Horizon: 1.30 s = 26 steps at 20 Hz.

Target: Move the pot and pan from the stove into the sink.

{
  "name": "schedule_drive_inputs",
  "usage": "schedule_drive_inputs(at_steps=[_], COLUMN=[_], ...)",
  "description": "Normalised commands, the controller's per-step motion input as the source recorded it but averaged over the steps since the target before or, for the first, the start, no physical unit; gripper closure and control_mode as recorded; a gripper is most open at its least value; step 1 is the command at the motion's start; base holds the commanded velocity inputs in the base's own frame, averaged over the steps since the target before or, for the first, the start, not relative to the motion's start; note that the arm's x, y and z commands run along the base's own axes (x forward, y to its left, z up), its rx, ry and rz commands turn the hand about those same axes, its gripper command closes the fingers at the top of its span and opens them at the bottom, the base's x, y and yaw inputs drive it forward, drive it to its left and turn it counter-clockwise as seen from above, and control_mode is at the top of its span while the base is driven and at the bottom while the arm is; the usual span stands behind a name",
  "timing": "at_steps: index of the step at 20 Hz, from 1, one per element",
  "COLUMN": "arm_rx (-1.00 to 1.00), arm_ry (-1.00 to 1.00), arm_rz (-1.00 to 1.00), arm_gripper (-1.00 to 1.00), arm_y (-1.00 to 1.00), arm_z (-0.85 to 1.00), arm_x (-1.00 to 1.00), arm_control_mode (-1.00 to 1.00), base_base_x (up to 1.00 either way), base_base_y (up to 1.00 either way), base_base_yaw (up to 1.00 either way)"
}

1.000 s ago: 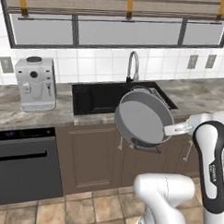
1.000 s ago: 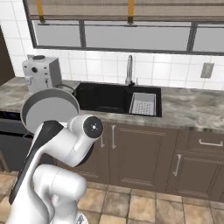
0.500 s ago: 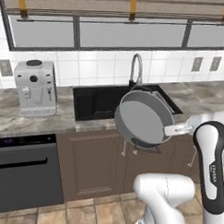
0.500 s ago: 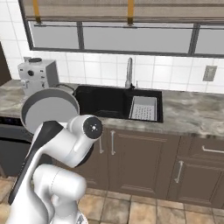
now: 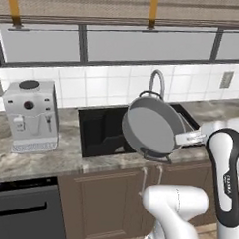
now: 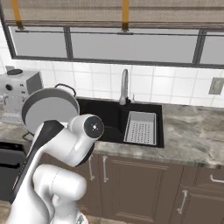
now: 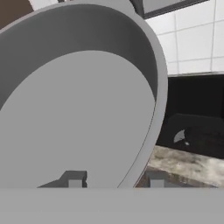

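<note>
Now the tool (image 7: 114,179) is gripping the pot (image 5: 151,127) by its rim, one finger inside the wall and one outside, and carrying it tilted on edge in front of the counter. Held this high, the pot is clearing the tabletop (image 5: 45,162) edge. Judging by this, it is hanging short of the basin's mouth, ready for moving forward over it.

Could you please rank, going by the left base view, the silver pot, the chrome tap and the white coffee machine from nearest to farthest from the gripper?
1. The round silver-grey metal pot: held tilted at the gripper, its rim between the fingers, short of the black sink.
2. The tall curved chrome tap: just behind the pot, at the wall.
3. The white coffee machine: far left on the counter.
</note>
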Motion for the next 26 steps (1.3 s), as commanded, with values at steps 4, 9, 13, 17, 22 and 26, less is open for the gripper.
schedule_drive_inputs(at_steps=[4, 9, 13, 17, 22, 26], arm_rx=[0.00, 0.00, -0.02, -0.07, -0.10, -0.10], arm_ry=[0.00, 0.00, 0.11, 0.23, 0.31, 0.29], arm_rz=[0.00, 0.00, -0.04, -0.07, -0.05, 0.00], arm_gripper=[1.00, 1.00, 1.00, 1.00, 1.00, 1.00], arm_y=[0.00, 0.00, 0.12, 0.13, 0.08, 0.00], arm_z=[0.00, 0.00, 0.00, -0.01, 0.00, -0.04], arm_x=[0.00, 0.00, 0.53, 0.70, 0.56, 0.32], arm_control_mode=[1.00, -1.00, -1.00, -1.00, -1.00, -1.00], base_base_x=[0.59, 0.14, 0.00, 0.00, 0.00, 0.00], base_base_y=[0.11, 0.01, 0.00, 0.00, 0.00, 0.00], base_base_yaw=[-0.01, 0.00, 0.00, 0.00, 0.00, 0.00])
